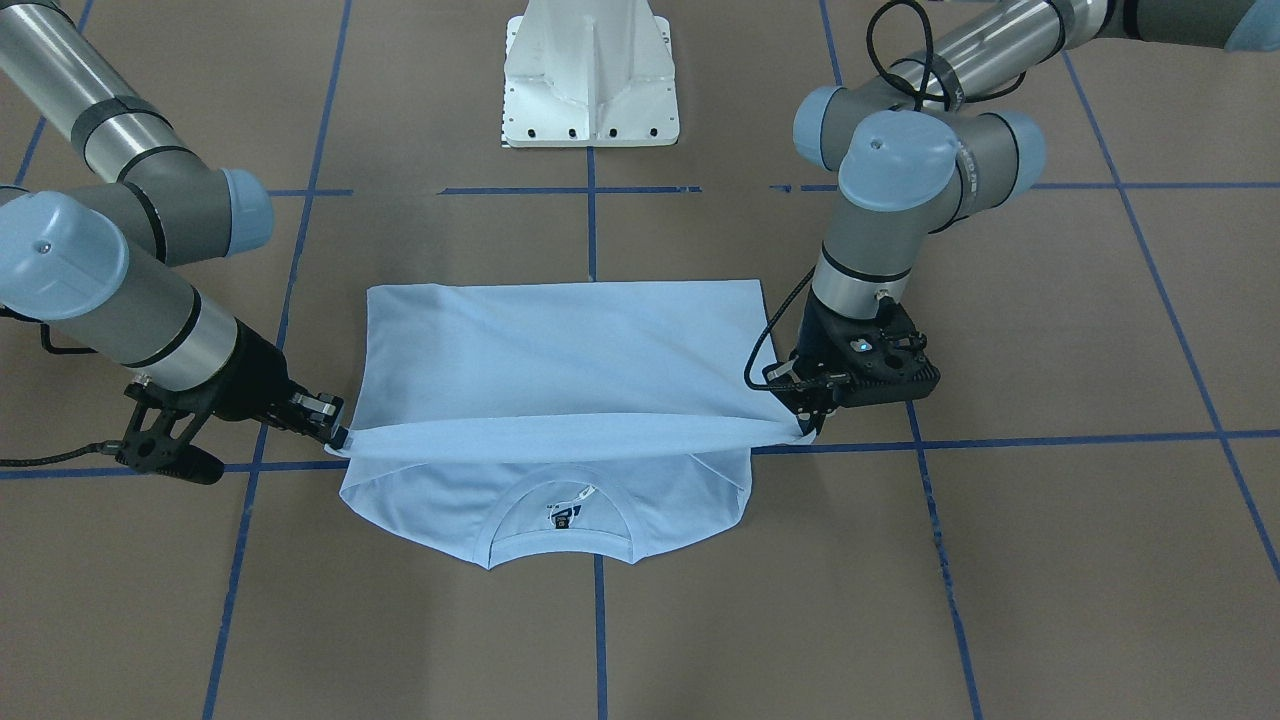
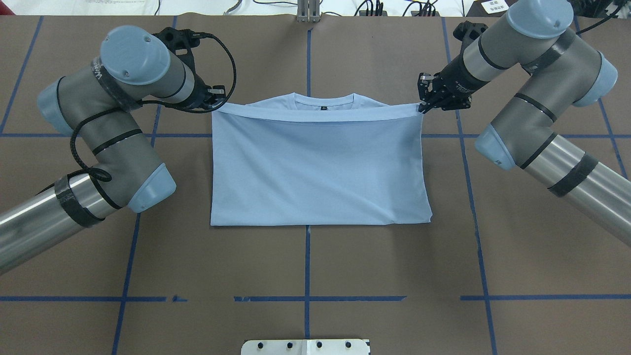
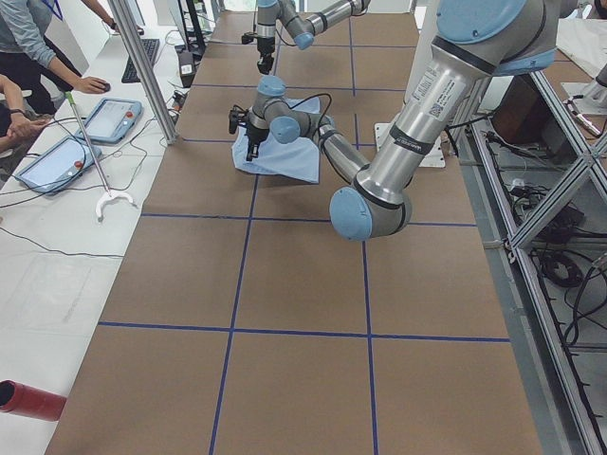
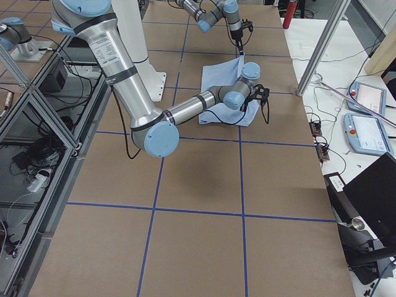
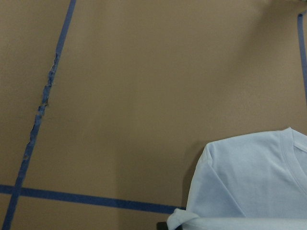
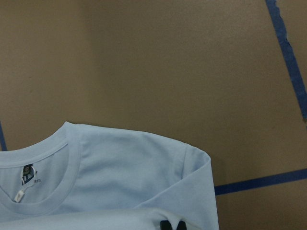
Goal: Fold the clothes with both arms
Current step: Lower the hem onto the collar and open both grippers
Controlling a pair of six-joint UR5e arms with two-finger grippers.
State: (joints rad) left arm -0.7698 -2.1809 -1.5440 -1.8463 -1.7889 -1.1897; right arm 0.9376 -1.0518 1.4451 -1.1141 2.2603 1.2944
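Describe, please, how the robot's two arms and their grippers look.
The left arm and right arm are alike: round silver tubes, dark grey joints, light blue end caps, black bands, a black cable looping by each wrist. The left gripper and right gripper are black, two-fingered.

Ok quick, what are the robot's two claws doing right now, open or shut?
Left gripper: shut, pinching one corner of the T-shirt's raised edge.
Right gripper: shut, pinching the other corner of that same edge.
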